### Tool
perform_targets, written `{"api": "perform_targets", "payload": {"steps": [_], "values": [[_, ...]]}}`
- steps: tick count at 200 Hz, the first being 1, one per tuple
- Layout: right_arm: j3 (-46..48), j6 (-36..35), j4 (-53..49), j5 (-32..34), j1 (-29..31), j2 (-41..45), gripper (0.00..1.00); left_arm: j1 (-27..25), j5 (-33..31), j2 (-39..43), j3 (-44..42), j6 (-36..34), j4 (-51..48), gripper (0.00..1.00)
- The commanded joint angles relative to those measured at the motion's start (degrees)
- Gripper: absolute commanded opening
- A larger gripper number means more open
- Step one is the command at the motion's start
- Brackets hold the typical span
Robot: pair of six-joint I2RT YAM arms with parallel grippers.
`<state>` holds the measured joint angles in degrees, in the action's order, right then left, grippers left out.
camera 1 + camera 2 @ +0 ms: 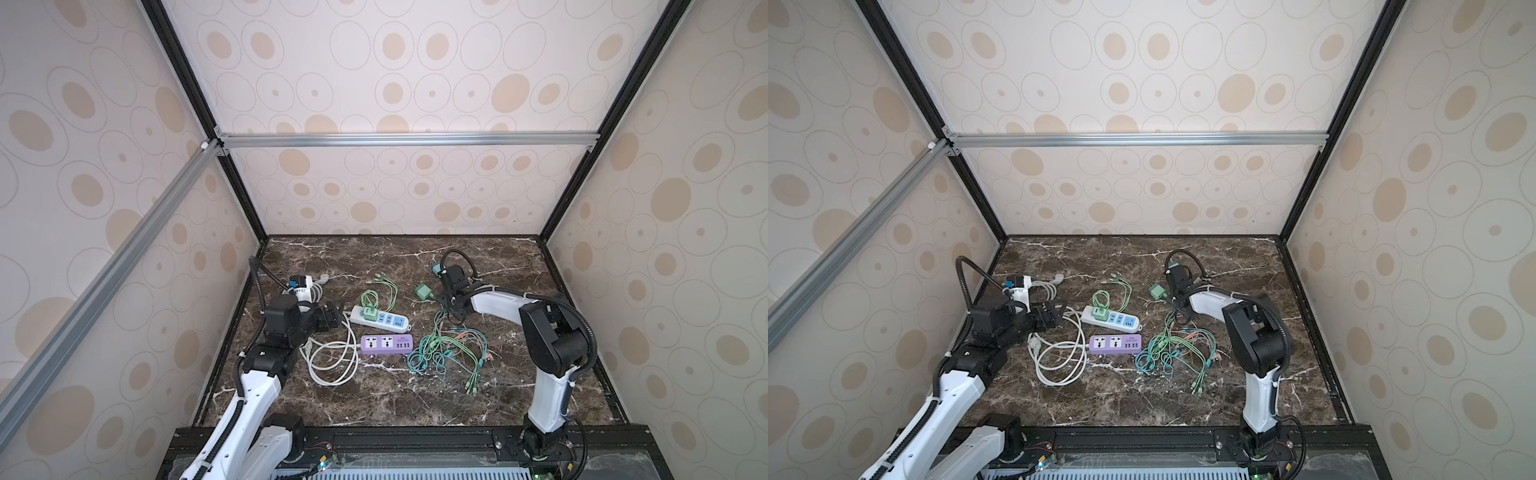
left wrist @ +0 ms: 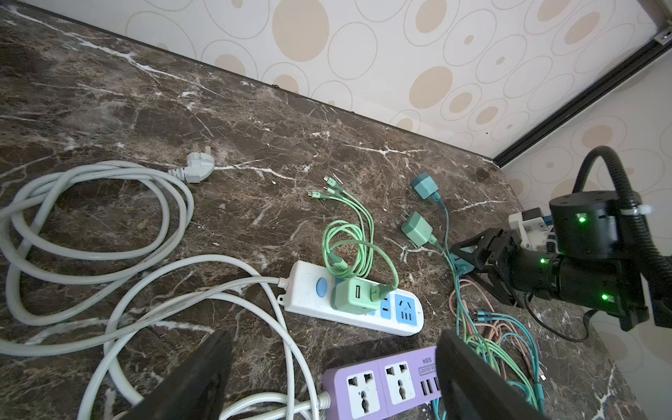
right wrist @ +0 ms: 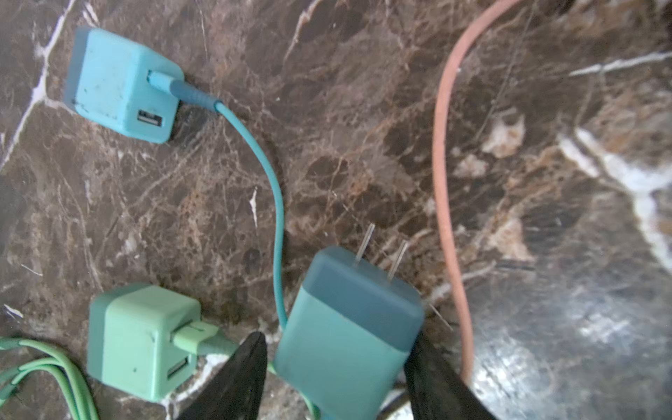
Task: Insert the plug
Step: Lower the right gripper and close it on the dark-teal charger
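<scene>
A teal two-prong plug [image 3: 349,327] sits between the fingers of my right gripper [image 3: 336,349], which is closing on it, prongs pointing away from the wrist. In both top views this gripper [image 1: 451,311] hangs over the cable tangle at the right. The white power strip [image 1: 380,318] lies mid-table with a green charger [image 2: 354,294] plugged into it. A purple power strip [image 1: 386,344] lies just in front of the white one. My left gripper [image 2: 332,338] is open and empty, left of the white strip and above the purple strip [image 2: 382,385].
A green plug [image 3: 142,342] and a light blue plug [image 3: 120,83] lie on the marble beside the teal one. A salmon cable [image 3: 445,182] runs nearby. Coiled white cord [image 1: 332,357] lies left of the strips, tangled thin cables [image 1: 449,349] to the right. Walls enclose three sides.
</scene>
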<state>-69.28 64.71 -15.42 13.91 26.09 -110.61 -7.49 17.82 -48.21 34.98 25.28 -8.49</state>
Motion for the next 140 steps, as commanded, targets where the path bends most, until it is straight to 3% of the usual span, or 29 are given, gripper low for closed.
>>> {"api": "perform_targets", "payload": {"steps": [1,100,140], "values": [[-2.0,-0.8,-2.0,-1.0,-0.5,-2.1,0.61,0.4,-0.7,0.1,0.7,0.6,-0.2,0.88],[-6.4,-8.4,-7.8,-1.0,-0.4,-5.1,0.53,0.4,-0.6,0.7,0.3,1.3,-0.2,0.88],[-6.6,-13.3,-8.4,-0.5,-0.5,-3.9,0.44,0.4,-0.2,-0.9,0.6,1.3,1.0,0.88]]}}
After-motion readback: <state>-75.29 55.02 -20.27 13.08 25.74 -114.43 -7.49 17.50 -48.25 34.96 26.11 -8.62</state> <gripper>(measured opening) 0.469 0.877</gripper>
